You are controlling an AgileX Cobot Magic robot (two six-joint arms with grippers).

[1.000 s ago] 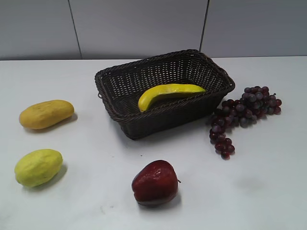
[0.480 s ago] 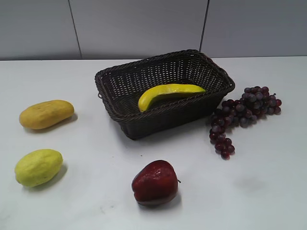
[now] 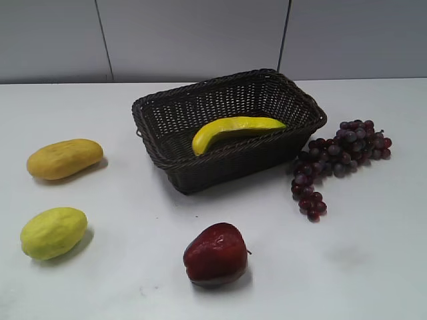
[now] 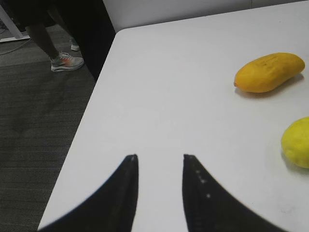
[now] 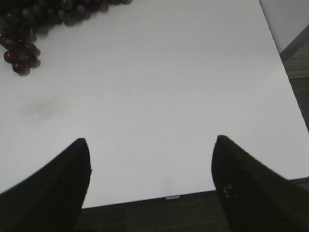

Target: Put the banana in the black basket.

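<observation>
White table [image 3: 373, 267] carried everything. Largest on it was the black basket [image 3: 167, 143], and the banana [image 3: 233, 130] lay inside, tilted against the near wall. Purple grapes [image 3: 337, 160] lay just right of the basket; a red apple [image 3: 215, 255] sat in front. The right gripper [image 5: 150, 145] was spread wide over bare tabletop, holding nothing; the left gripper [image 4: 159, 159] stood narrowly parted, also holding nothing, near the table's edge.

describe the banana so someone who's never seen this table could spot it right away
Find the black basket, the largest thing on the white table. The banana lies inside it: long, curved, bright yellow, unlike the two stubby oval fruits out on the table.
</observation>
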